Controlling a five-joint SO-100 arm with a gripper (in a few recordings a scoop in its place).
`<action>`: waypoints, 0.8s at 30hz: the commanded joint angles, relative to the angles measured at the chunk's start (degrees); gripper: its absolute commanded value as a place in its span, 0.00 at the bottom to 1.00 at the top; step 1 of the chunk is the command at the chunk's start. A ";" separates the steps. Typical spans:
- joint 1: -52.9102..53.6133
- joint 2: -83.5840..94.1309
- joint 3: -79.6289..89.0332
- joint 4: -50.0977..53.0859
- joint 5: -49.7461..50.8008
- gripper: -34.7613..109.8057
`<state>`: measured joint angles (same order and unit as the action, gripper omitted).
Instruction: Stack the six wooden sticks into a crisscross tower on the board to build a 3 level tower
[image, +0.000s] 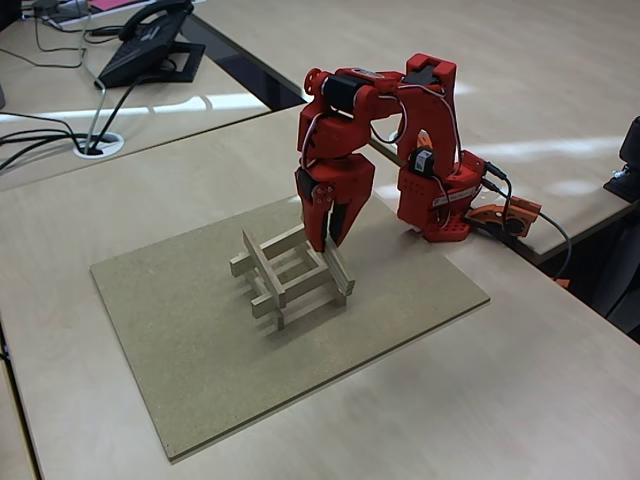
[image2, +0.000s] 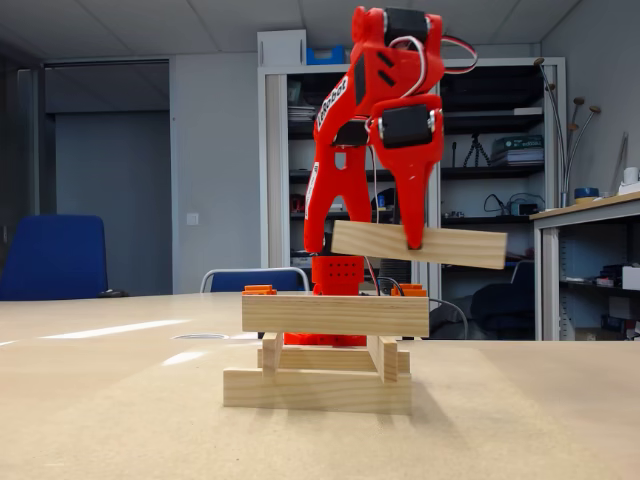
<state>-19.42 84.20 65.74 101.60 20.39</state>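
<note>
Stiffness and lightness are judged of the slim pale wooden stick (image2: 418, 244), clamped mid-length by the red two-finger gripper (image2: 412, 238) above the crisscross tower (image2: 330, 350).

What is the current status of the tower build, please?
End effector shut on sixth stick, held above tower. Five sticks stacked on board; top level half done. Nothing in the way.

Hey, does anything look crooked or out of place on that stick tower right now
One thing: the last stick, shut in the gripper, hangs above the tower tilted, its right end lower in the low fixed view, not level with the top stick. The rest sits tidy on the board.
</note>
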 joint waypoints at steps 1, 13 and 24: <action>3.16 5.36 4.92 1.32 -4.39 0.24; 8.00 8.70 17.84 -3.43 -10.37 0.24; 7.91 7.82 18.46 -6.06 -10.72 0.24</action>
<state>-10.90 90.53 83.85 96.15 9.23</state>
